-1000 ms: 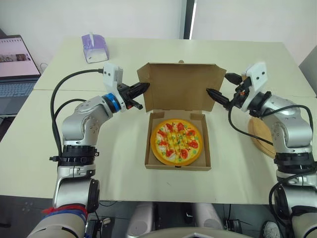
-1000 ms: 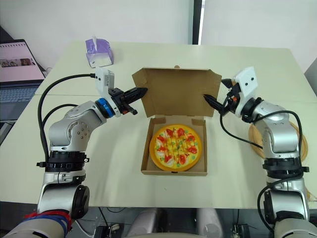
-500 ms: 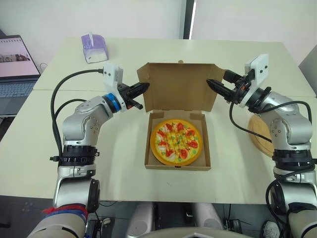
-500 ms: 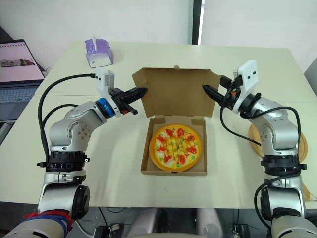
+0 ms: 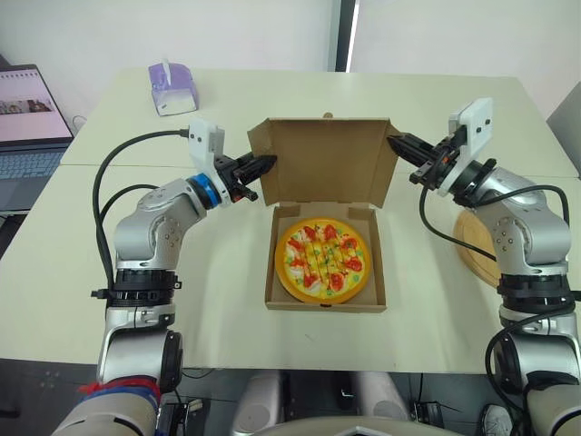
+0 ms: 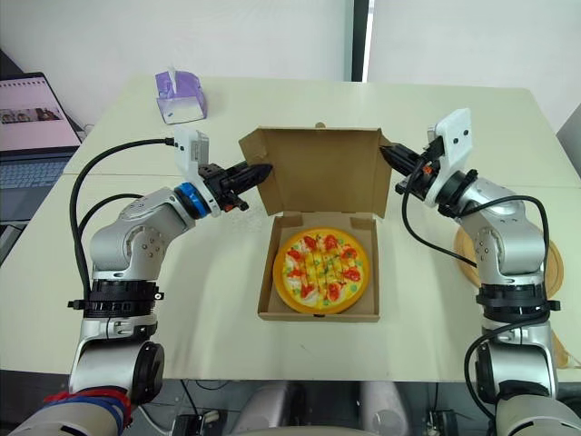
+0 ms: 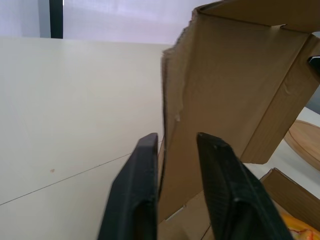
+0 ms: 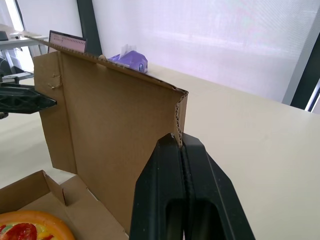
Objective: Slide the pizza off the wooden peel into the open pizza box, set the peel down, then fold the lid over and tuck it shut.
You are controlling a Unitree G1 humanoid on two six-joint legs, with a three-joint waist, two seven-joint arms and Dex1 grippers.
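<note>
Left wrist view has the left pincer (image 7: 177, 138) released, fingers astride the side edge of the upright lid (image 7: 235, 75). Right pincer (image 8: 180, 137) looks clenched on the lid's opposite corner. Pizza (image 5: 324, 257) lies in the box (image 5: 271, 268) on the table (image 5: 218, 300), with the peel (image 5: 470, 247) nearby.

Left arm (image 5: 145, 232) and right arm (image 5: 526, 227) are both raised, elbows bent, forearms angled inward toward each other. Left gripper (image 5: 265, 164) points toward the robot's right, fingers (image 7: 137, 200) parted by a narrow gap. Right gripper (image 5: 397, 143) points toward its left and sits slightly higher, fingers (image 8: 165, 200) pressed together.
</note>
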